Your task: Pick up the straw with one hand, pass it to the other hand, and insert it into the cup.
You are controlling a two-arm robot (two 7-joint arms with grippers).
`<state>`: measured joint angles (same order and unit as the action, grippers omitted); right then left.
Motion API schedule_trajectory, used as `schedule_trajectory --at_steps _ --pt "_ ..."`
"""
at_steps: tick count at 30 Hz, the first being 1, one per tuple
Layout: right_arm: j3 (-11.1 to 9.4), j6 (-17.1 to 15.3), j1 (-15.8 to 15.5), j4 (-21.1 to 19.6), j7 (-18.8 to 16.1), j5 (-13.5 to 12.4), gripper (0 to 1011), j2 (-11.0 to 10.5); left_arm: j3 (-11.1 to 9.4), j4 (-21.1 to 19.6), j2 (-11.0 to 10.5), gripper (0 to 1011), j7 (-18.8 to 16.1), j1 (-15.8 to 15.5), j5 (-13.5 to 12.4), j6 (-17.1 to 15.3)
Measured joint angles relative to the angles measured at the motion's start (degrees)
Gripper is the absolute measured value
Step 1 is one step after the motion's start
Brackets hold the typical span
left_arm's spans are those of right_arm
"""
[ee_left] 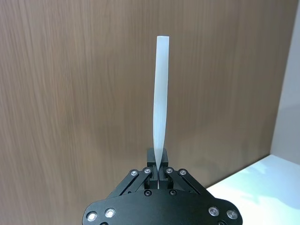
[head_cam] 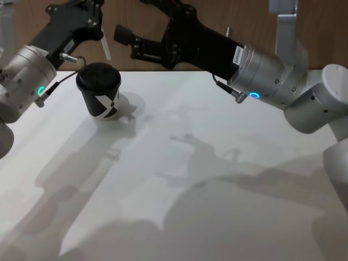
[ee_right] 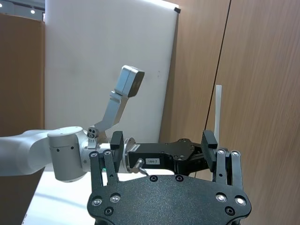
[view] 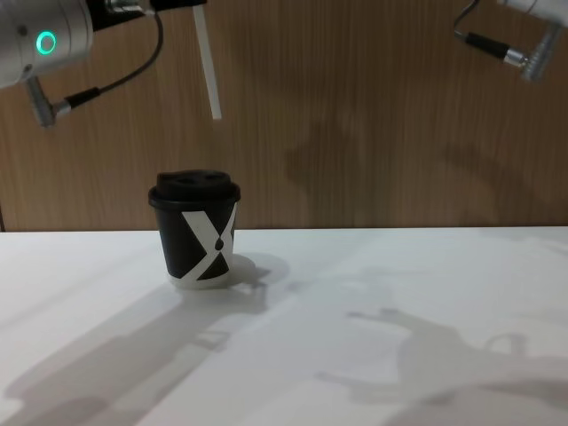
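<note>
1. The left gripper [ee_left: 158, 171] is raised above the table's far left side, its fingers pressed together around the middle of the straw [ee_left: 161, 103].
2. The thin white straw slants down through that grip. Its lower end hangs in the air above the cup [view: 195, 232], clear of the lid.
3. The cup is black with a white X mark and a black lid, and it stands upright on the white table [head_cam: 217, 190].
4. The right gripper [head_cam: 124, 42] hovers just beside the straw with its fingers spread wide, holding nothing.
</note>
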<state>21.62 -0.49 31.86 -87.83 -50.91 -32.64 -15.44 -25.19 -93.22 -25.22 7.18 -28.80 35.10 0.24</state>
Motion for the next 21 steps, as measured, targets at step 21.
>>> schedule_trajectory --at_steps 21 --pt "0.0 0.0 0.0 0.0 0.0 0.0 1001 0.0 -1.08 4.57 2.39 13 -3.04 -2.56 -4.25 -2.75"
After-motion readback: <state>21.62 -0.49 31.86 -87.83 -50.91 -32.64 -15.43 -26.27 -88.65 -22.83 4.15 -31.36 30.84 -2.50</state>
